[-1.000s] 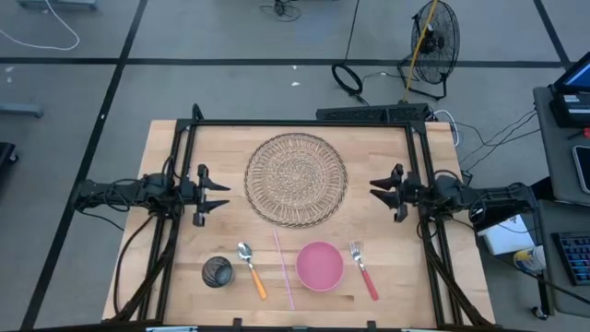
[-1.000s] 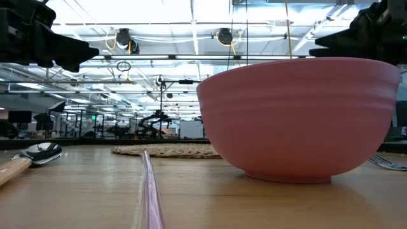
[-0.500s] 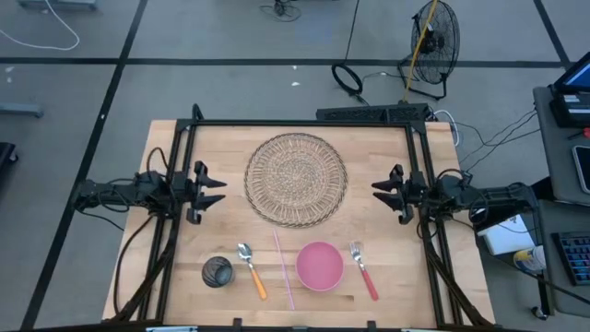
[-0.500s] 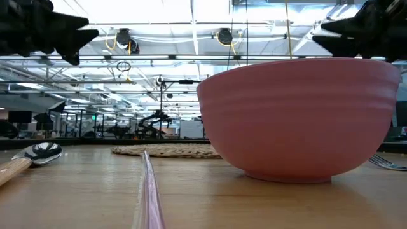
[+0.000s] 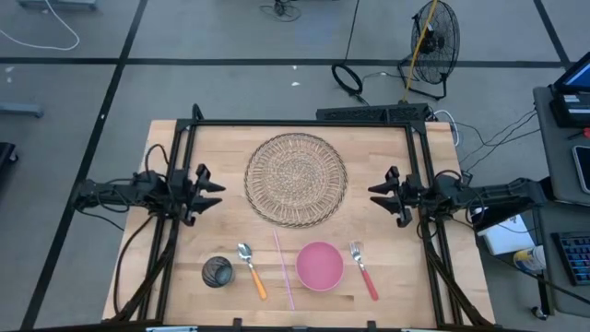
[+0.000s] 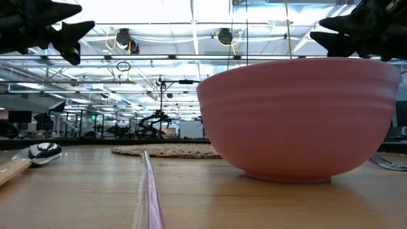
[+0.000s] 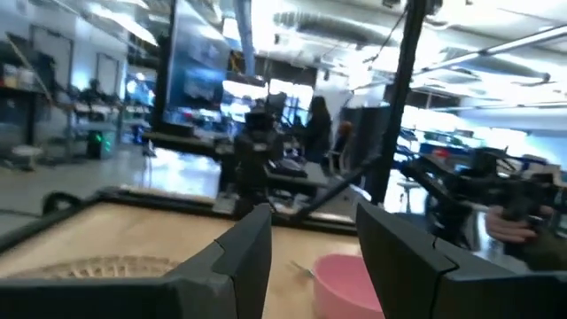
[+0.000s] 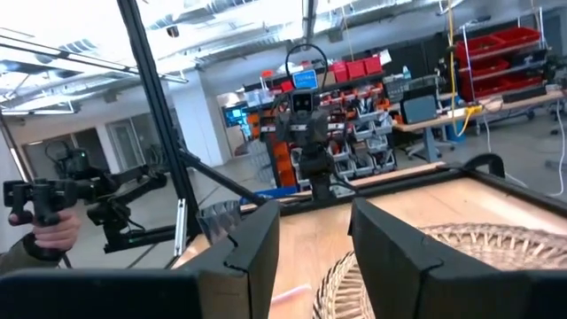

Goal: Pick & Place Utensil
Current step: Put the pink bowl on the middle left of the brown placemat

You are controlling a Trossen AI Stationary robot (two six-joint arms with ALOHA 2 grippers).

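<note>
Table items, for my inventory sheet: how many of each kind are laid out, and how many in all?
Spoon: 1
Fork: 1
Pink straw: 1
Pink bowl: 1
Dark cup: 1
Woven mat: 1
Total: 6

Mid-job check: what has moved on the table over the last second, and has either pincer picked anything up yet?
Only the arms shifted. The left pincer rose slightly; the right pincer barely moved. Both are open, empty and above the table. The woven mat, spoon, straw, pink bowl, fork and dark cup lie as before.
</note>
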